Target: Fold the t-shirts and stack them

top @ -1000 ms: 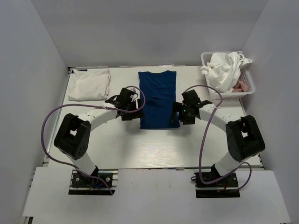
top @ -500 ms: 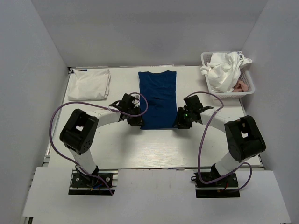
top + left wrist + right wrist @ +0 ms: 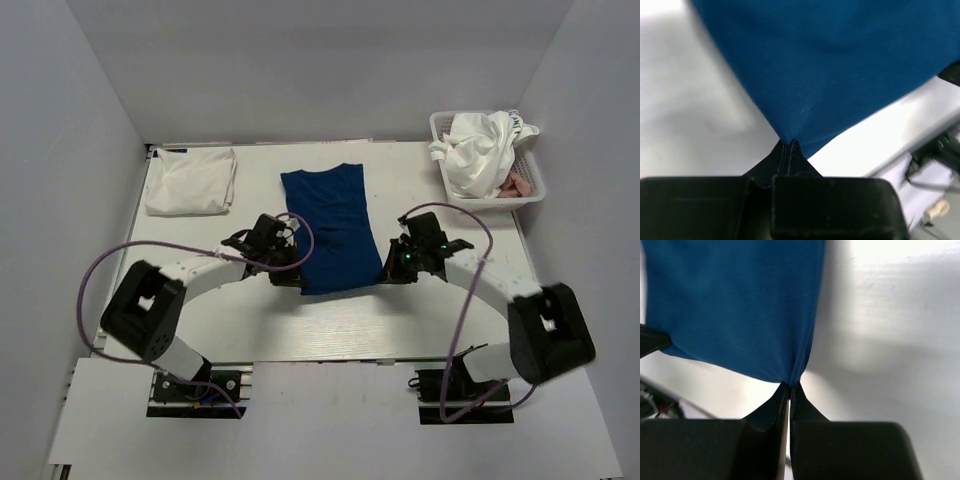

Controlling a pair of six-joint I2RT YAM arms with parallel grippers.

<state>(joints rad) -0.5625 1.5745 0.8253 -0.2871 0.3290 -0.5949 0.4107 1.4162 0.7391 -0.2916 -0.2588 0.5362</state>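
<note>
Left gripper and right gripper each clenched a navy blue cotton t-shirt corner at the jaw tips — uneven pulling could free it.

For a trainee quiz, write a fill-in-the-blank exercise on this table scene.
The left gripper and right gripper both pinch near corners of the middle t-shirt, whose colour is ____.
The folded white t-shirt lies far ____ on the table.
The basket of crumpled t-shirts stands far ____.
Missing: blue; left; right.
</note>
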